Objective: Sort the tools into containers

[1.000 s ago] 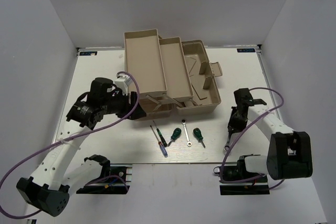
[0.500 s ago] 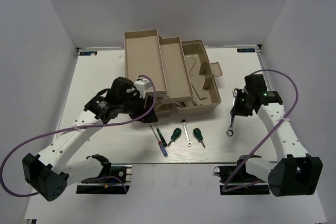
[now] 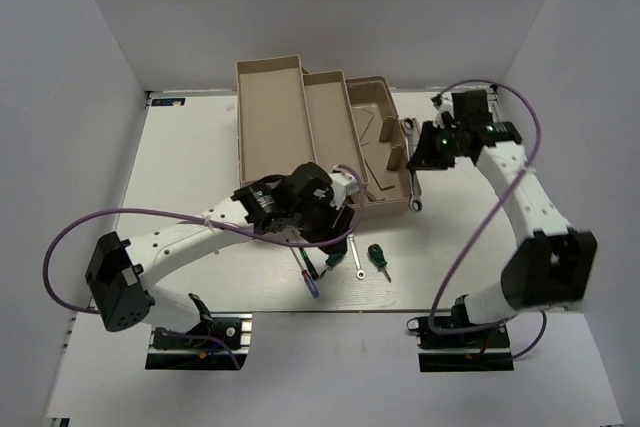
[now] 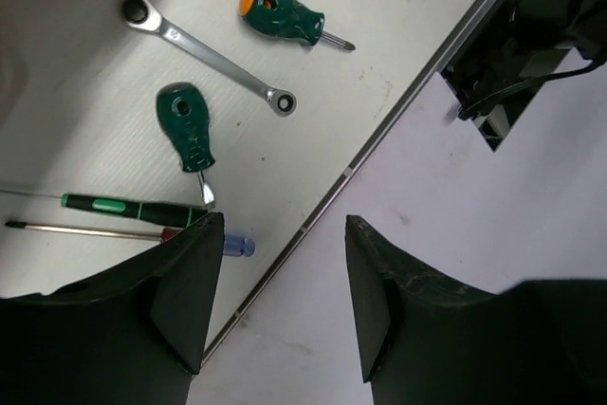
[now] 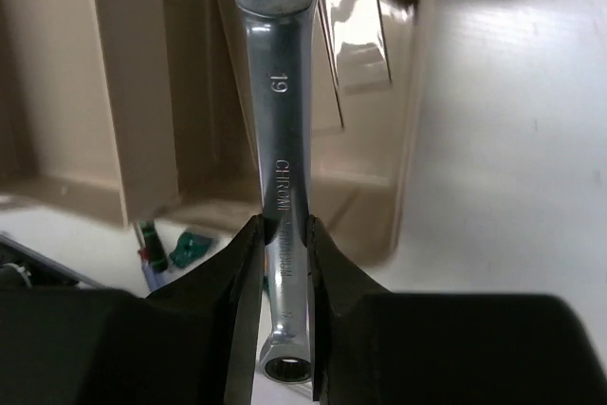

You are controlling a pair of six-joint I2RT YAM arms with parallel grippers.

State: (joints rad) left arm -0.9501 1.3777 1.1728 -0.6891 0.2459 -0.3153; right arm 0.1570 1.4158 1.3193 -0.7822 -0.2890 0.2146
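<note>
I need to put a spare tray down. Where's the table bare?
Bare: the table left of the beige trays, and front right, beyond the stubby screwdriver. Crowded: front centre, where the left gripper hangs over the tools.

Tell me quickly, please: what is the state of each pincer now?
Left pincer: open, holding nothing.
Right pincer: closed on the long silver wrench.
</note>
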